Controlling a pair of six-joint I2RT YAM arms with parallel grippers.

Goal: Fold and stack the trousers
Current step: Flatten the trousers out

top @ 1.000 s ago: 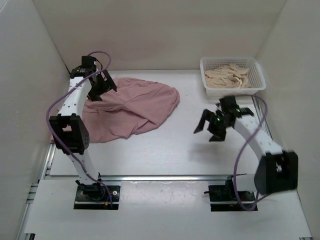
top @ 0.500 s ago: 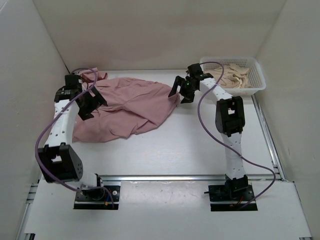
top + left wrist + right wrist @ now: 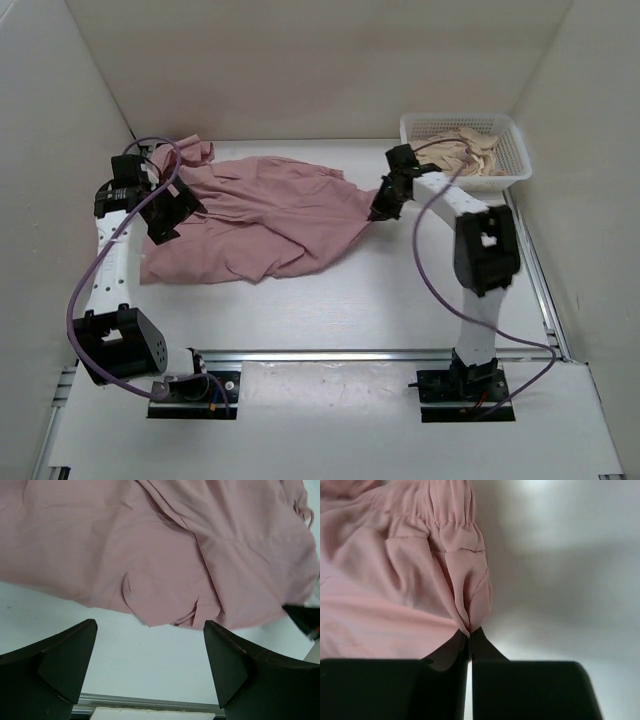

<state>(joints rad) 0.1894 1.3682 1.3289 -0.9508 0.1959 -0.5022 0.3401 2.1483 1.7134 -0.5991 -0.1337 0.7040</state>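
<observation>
Likely limp, light, drapey. Clamps right gripper (image 3: 469, 635) on the trousers' (image 3: 255, 215) gathered right edge; holds left gripper (image 3: 150, 626) apart over the left end.

Left arm (image 3: 106, 262): base at near left, elbow folded low just beside base, long link rising toward far left, wrist turned inward to right. Left gripper (image 3: 175, 212): angled down, fingers (image 3: 62, 662) spread wide, nothing between them. Right arm (image 3: 480, 300): lower link upright from base, elbow high, forearm stretched far and leftward, wrist dipped. Right gripper (image 3: 379, 213): fingertips (image 3: 452, 652) pressed together, no gap, pinching gathered fold of trousers (image 3: 465, 597) at tips. Grippers well apart, one at left, other right of centre.
</observation>
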